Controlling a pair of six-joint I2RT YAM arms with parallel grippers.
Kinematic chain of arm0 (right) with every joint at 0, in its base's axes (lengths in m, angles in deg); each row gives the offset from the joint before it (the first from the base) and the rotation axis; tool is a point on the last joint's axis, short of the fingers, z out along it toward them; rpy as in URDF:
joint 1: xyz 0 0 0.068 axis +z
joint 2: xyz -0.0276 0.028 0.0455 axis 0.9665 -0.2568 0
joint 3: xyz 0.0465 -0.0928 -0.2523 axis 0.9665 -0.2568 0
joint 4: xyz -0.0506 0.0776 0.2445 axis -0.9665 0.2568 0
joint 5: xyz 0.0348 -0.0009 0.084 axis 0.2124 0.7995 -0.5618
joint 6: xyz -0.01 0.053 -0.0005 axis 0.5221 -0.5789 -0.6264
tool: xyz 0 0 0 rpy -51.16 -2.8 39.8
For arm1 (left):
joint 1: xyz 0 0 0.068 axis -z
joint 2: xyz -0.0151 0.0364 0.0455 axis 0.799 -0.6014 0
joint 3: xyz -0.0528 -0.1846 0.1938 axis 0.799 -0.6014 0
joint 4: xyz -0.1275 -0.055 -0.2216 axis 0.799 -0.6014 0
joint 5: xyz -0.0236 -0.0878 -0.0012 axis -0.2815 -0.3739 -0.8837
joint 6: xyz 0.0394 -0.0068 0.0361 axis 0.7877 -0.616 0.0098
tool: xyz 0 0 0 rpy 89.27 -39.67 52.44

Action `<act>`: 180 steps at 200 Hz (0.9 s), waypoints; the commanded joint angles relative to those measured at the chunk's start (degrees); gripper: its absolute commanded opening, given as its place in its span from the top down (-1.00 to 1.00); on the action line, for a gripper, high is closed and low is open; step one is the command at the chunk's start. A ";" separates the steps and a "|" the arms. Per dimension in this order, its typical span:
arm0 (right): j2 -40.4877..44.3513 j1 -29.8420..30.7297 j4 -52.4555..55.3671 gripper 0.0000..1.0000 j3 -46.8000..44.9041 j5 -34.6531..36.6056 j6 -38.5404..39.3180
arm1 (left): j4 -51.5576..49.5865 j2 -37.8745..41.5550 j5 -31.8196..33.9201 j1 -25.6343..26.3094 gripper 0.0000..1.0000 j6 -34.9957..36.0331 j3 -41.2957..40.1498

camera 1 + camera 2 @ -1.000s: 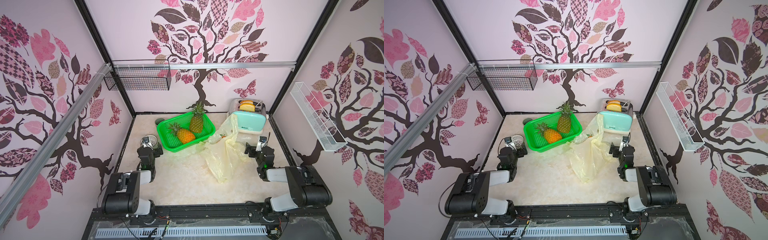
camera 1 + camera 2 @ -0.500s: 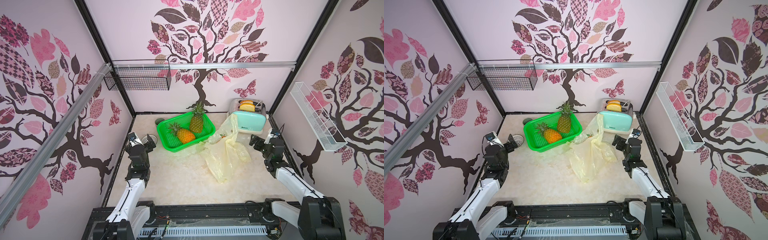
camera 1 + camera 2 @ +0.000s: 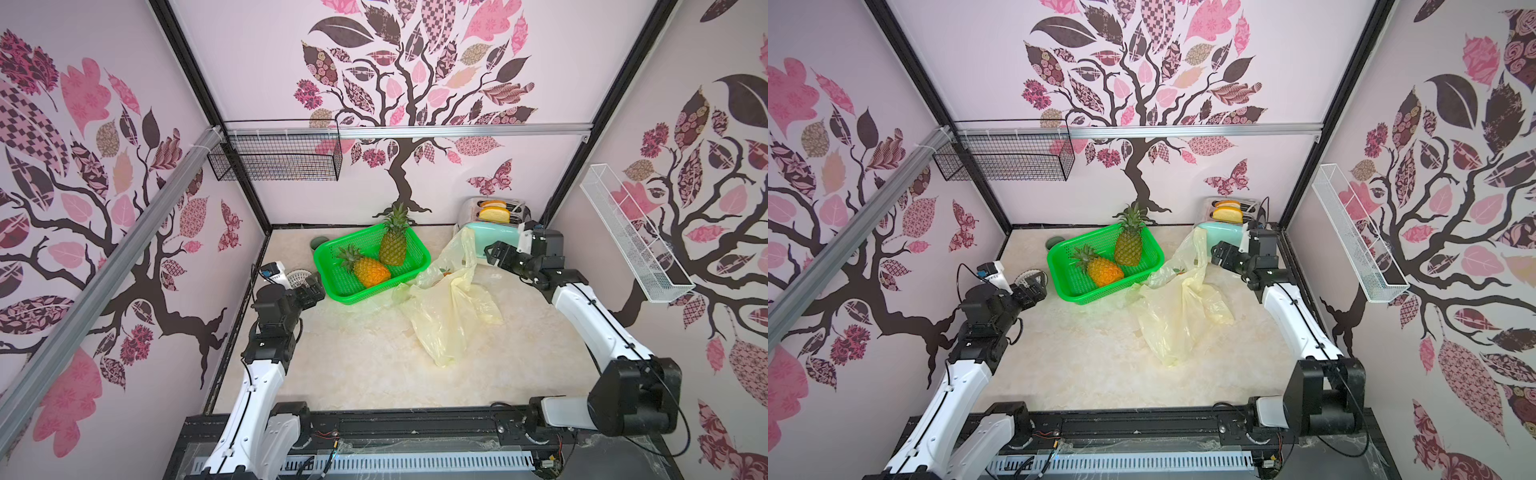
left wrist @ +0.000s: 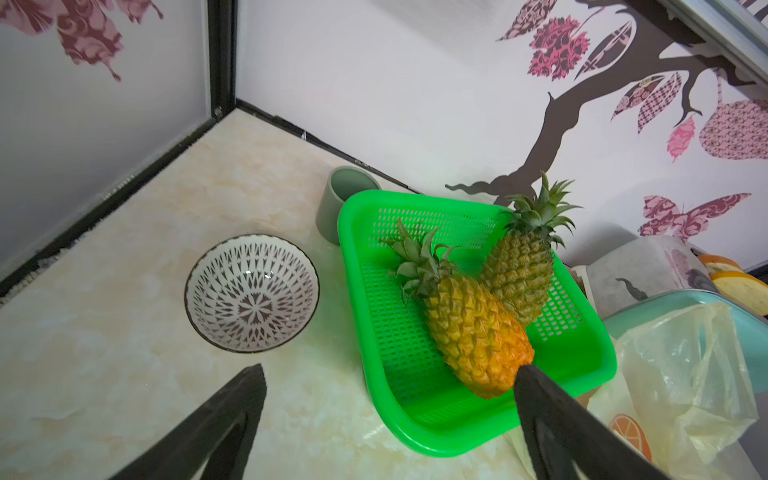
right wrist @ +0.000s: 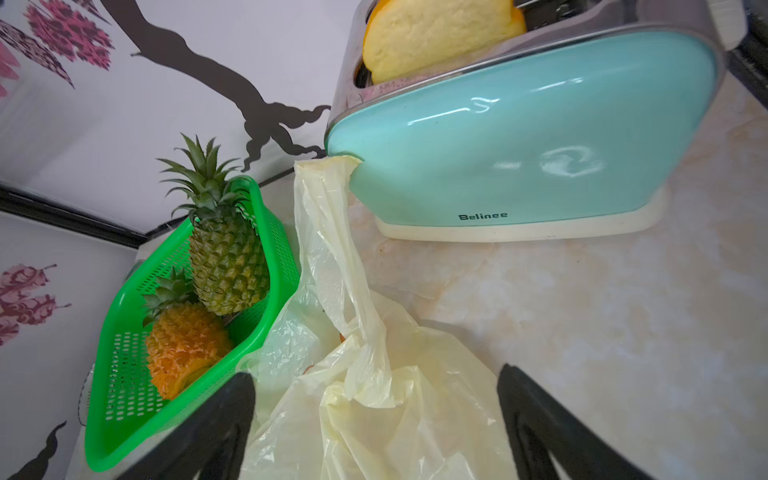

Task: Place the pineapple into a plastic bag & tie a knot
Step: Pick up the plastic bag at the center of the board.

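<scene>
Pineapple (image 3: 372, 272) not yet bagged: on its side in green basket (image 3: 332, 276), beside a greener second pineapple (image 3: 392, 249) propped upright, in both top views. Plastic bag (image 3: 446, 320) slack and empty on the table just right of the basket, one strap (image 3: 465, 245) standing up against the toaster (image 3: 490, 232). Fruit, basket and bag exactly as a second ago. Only the arms different, up from a folded crouch at the near edge and stretched forward. Left gripper (image 3: 312, 289) now just short of the basket's near corner, by the patterned bowl (image 3: 297, 276). Right gripper (image 3: 494, 253) now in front of the toaster, above the raised strap. Nothing held by either.

Left wrist view: jaws spread wide and empty, pineapple (image 4: 473, 332) framed between the fingers (image 4: 237, 399), bowl (image 4: 251, 293) off to one side.

Right wrist view: jaws likewise wide apart and empty, bag (image 5: 374, 415) and strap between them, toaster (image 5: 519, 137) close behind.

Judgement: approach only so far, with the left arm seemingly lined up for the fruit and the right for the bag's handle. Grasp, loading and knot all still to come.
</scene>
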 commanded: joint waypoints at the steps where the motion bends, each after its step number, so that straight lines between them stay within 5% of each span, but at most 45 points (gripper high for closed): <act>1: -5.30 2.68 6.67 -0.82 6.12 2.37 3.58 | -2.57 0.43 -3.57 0.08 -0.96 -3.08 -0.54; 56: -18.63 4.63 10.14 -0.59 17.33 2.62 5.16 | -3.75 2.88 -4.72 0.09 -0.96 -4.37 -1.97; 125: -23.15 5.94 8.81 -0.15 18.30 2.24 5.07 | -4.41 2.02 -10.59 0.05 -0.94 -9.28 -2.15; 180: -23.17 5.93 8.28 0.50 18.24 0.74 5.13 | -5.25 0.74 -13.77 0.16 -0.94 -11.71 -2.08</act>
